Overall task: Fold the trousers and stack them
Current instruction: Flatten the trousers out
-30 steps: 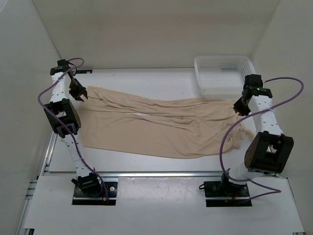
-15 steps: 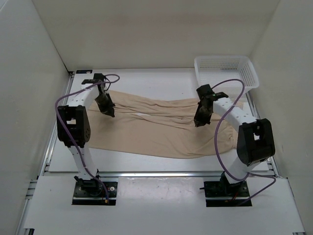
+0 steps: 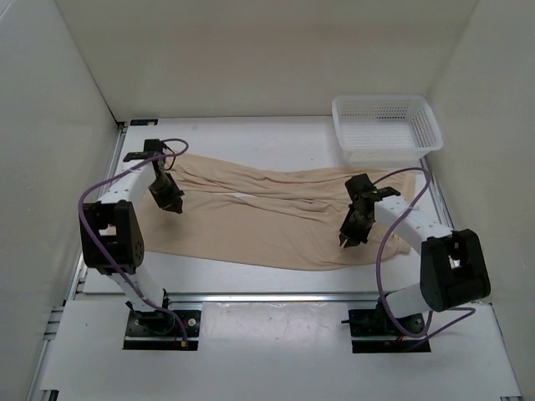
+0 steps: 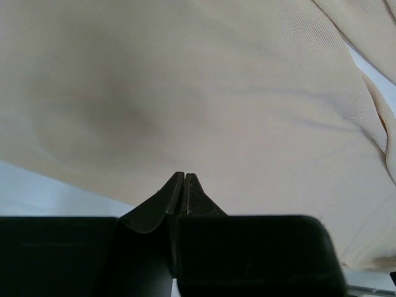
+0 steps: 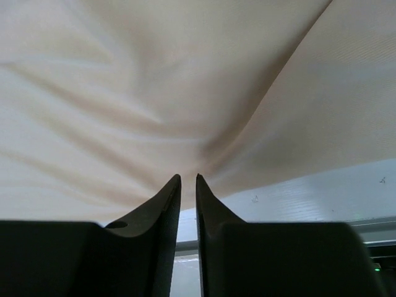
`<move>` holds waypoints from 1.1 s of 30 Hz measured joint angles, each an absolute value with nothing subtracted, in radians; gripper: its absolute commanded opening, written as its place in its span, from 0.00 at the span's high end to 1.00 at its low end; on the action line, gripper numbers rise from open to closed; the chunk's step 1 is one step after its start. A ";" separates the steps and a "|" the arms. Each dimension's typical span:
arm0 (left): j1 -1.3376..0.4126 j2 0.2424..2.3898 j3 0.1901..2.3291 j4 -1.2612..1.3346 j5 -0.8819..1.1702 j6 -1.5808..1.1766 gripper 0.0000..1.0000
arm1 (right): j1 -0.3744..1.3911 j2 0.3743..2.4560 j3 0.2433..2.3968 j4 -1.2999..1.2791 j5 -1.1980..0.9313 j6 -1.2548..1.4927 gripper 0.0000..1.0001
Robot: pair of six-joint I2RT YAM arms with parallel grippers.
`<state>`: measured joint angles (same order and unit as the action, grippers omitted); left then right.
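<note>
On the table (image 3: 251, 138), left gripper (image 3: 174, 205) sits closed over the trousers (image 3: 267, 221); right gripper (image 3: 350, 239) hovers slightly open above them

Bright, soft light is coming from above, making only faint shadows, and the trousers (image 4: 216, 93) are looking blurry in both wrist views.

We record the trousers (image 3: 276, 221) as thin, matt, finely ribbed cloth, softly creased. The basket (image 3: 386, 152) is white plastic mesh. The table (image 3: 251, 134) is smooth, matt white. The left gripper (image 4: 184, 177) and right gripper (image 5: 188, 179) are matt black.
</note>
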<state>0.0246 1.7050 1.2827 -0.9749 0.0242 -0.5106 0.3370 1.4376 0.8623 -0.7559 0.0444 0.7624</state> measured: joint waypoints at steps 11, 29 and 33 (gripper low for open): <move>0.036 1.899 1.236 -0.891 0.081 -0.543 0.87 | 0.345 1.539 0.825 -0.722 0.063 0.831 0.80; 0.156 1.765 1.080 -0.899 0.094 -0.542 0.85 | 0.478 1.165 0.658 -0.934 0.118 1.041 0.71; 0.159 1.765 1.177 -0.947 0.060 -0.538 0.83 | 0.403 1.177 0.831 -0.988 0.219 1.015 0.66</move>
